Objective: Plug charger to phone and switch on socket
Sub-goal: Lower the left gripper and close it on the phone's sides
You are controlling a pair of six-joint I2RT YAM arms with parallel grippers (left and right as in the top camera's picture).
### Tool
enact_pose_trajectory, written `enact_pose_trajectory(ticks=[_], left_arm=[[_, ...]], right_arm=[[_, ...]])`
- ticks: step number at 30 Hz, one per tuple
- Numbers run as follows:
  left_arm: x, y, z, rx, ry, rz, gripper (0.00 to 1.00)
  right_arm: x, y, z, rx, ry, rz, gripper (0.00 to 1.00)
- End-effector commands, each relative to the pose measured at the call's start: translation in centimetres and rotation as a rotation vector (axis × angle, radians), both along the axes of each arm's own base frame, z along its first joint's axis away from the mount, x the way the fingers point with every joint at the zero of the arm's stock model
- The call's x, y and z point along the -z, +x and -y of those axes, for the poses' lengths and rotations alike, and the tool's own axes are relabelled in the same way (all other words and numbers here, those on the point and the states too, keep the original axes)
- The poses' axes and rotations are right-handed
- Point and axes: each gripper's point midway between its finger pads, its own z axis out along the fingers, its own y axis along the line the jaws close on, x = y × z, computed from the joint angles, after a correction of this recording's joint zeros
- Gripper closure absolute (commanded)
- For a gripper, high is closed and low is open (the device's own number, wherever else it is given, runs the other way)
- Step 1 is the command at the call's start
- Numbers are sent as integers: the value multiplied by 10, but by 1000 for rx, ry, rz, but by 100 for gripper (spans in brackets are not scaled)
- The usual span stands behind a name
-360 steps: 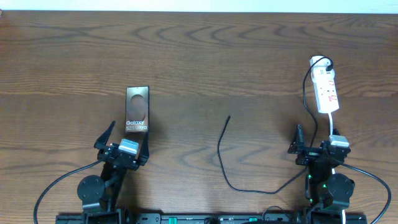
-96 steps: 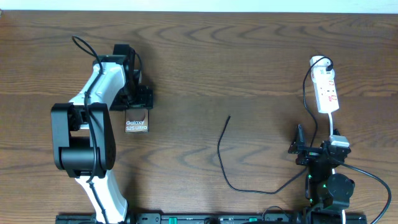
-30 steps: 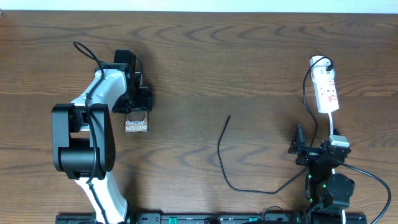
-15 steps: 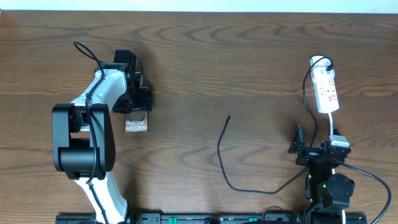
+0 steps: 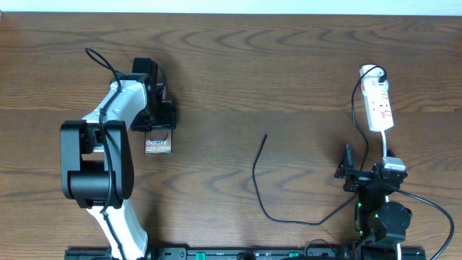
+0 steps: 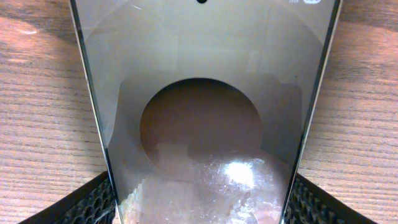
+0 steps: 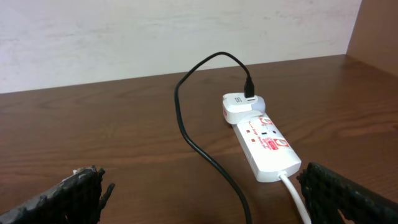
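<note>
The phone lies flat on the wooden table at the left, its white lettering showing. My left gripper is over its far end, shut on it. In the left wrist view the phone fills the frame between both fingers, which touch its edges. The charger cable curves across the table's middle, its plug tip free. The white socket strip lies at the far right. My right gripper is open and empty, near the front edge. It faces the strip with fingers wide apart.
The charger's other end runs into a white adapter at the strip's far end. The strip's white lead runs toward my right gripper. A pale wall stands behind the table's far edge.
Since 12 s ago my left arm has reached out and closed over the phone's far end. In the last second nothing has moved. The right arm has stayed still.
</note>
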Motion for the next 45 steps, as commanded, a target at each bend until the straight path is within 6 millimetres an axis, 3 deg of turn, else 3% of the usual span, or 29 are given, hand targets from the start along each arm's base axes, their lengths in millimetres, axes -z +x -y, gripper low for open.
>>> enact_pose_trajectory(ticks=[1, 7, 12, 18, 29, 45], left_arm=[[11, -12, -4, 1, 18, -40, 51], [10, -11, -4, 1, 17, -36, 76], [9, -9, -4, 1, 17, -30, 88], [3, -2, -3, 1, 17, -5, 92], [-15, 7, -3, 0, 16, 50, 92], [-19, 8, -3, 0, 16, 60, 93]], right_arm=[[1, 0, 0, 1, -13, -4, 1], [1, 0, 0, 1, -13, -4, 1], [1, 0, 0, 1, -13, -4, 1], [1, 0, 0, 1, -13, -4, 1], [1, 0, 0, 1, -13, -4, 1], [1, 0, 0, 1, -13, -4, 1]])
